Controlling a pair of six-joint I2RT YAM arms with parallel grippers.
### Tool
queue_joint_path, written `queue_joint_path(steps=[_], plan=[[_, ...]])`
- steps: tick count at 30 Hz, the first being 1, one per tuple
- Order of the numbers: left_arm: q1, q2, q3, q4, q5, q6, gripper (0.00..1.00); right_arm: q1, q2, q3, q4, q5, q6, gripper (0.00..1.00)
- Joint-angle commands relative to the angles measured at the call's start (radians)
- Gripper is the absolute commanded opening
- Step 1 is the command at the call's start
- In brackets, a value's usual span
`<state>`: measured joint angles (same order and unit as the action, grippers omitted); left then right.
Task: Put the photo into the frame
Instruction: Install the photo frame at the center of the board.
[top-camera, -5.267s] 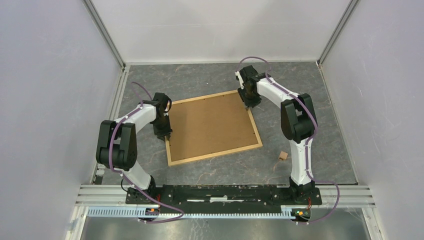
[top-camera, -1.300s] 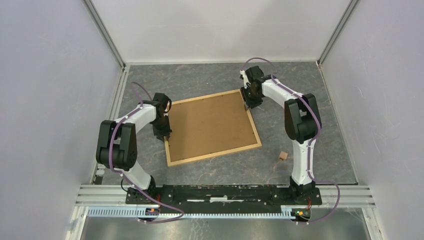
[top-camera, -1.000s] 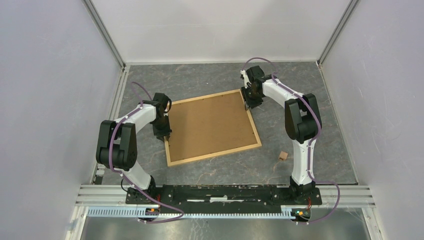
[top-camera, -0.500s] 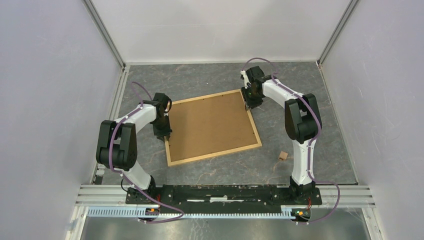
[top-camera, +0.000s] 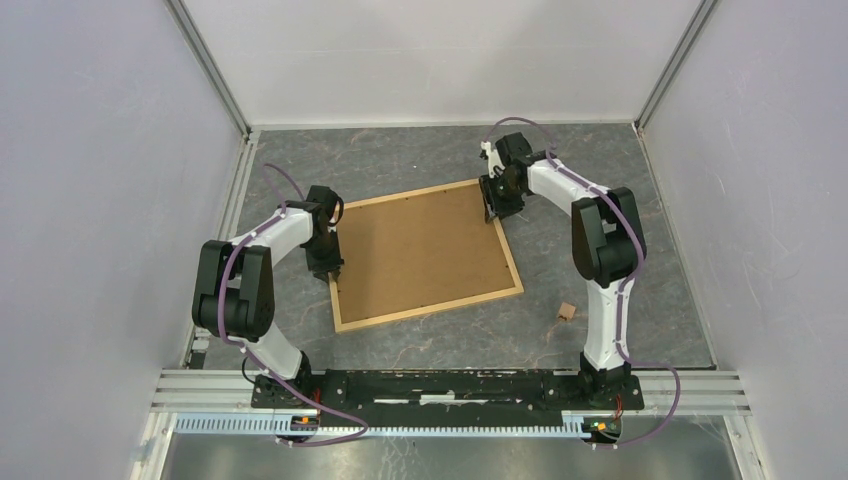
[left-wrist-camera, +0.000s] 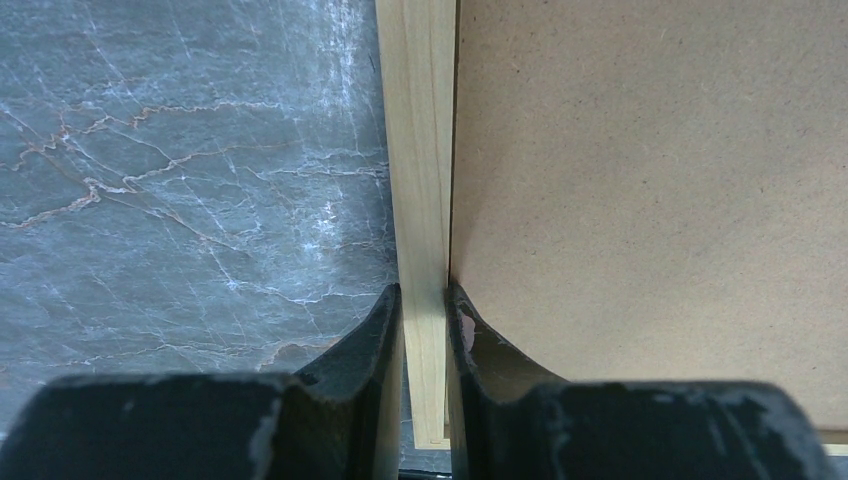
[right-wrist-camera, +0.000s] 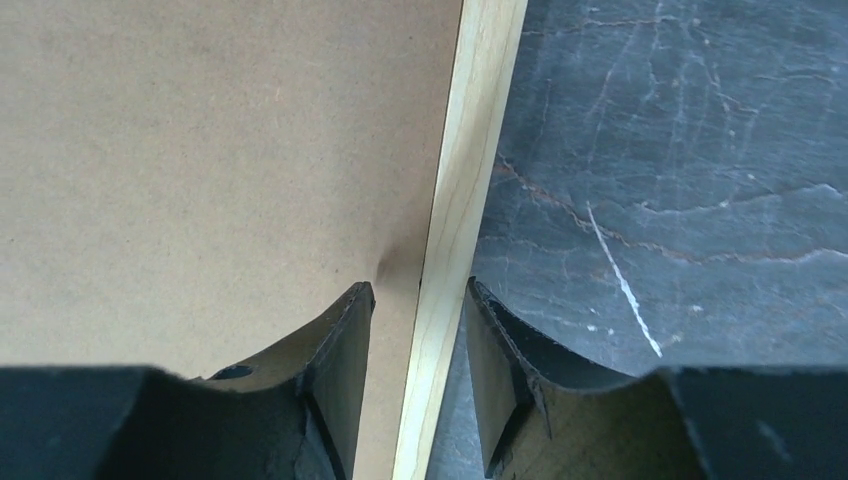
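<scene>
The frame lies on the table, a block right of it

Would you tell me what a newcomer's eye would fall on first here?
The frame lies back-up, brown panel showing, in the middle of the table. The left gripper is clamped on its left wooden strip, while the right gripper straddles the opposite strip, open. A small wooden block sits off the frame's near right corner.

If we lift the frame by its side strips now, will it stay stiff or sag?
Probably stiff: the frame is a closed wooden rectangle backed by a brown panel. Likely light; its strips look thin. It may tilt: the left tool pinches a strip, the right tool only straddles one.
</scene>
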<state>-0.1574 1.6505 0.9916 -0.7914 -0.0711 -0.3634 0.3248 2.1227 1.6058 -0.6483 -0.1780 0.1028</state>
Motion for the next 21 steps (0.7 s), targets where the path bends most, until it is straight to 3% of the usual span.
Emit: queue_joint_path(steps=[1,11,21], plan=[[-0.005,0.0,0.004,0.016,-0.006,0.044,0.02,0.0,-0.101,0.025,-0.039,0.046,-0.016,0.45],[-0.006,-0.001,0.002,0.016,-0.007,0.044,0.02,-0.01,-0.075,0.02,-0.042,0.125,-0.015,0.38],[-0.006,0.001,0.004,0.016,-0.007,0.044,0.02,-0.007,-0.026,0.046,-0.039,0.09,-0.01,0.36]])
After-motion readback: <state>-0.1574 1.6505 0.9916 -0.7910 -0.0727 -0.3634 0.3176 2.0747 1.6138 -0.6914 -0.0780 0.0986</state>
